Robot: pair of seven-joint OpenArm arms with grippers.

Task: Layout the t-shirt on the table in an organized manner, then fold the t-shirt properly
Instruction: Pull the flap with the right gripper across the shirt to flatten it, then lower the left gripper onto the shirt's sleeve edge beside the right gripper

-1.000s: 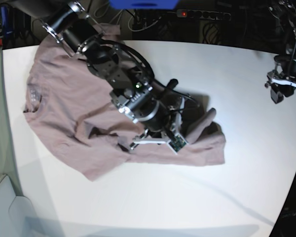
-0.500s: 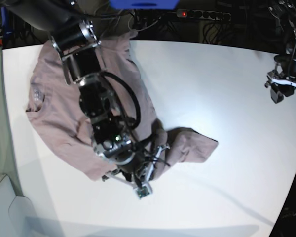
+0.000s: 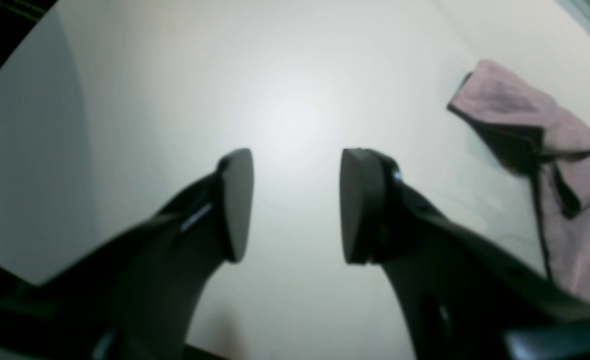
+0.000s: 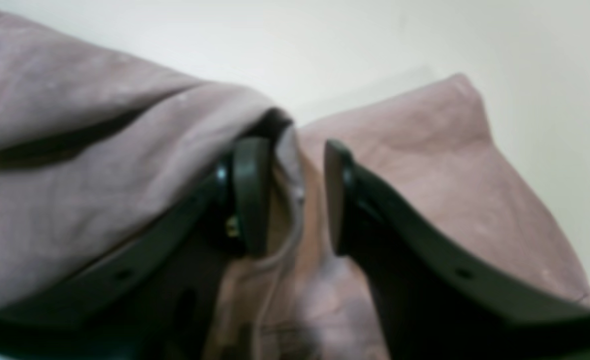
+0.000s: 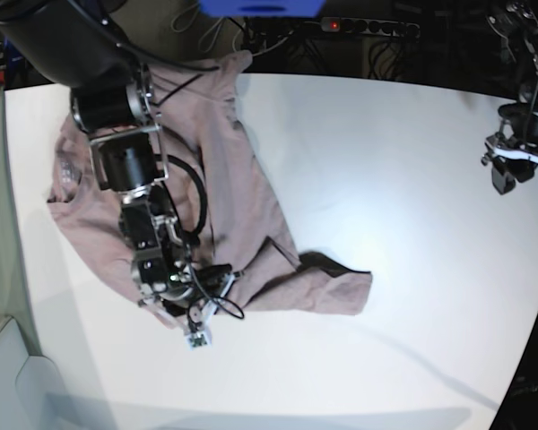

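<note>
The t-shirt (image 5: 224, 215) lies rumpled on the left half of the white surface (image 5: 403, 179), one part bunched toward the middle. The right gripper (image 4: 287, 197) hangs spread over a fold, gripping nothing, and the left gripper (image 3: 295, 205) waits spread, well apart. Soft and limp, the fabric looks best taken by hem corners or shoulders.

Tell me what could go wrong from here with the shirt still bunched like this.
1. A fold of the t-shirt sits between the open jaws of the right pincer; lifting away might snag and drag it.
2. The hem end lies doubled over, so folding now would likely trap creases.
3. The left pincer hovers open over bare table, too far to help flatten.
</note>
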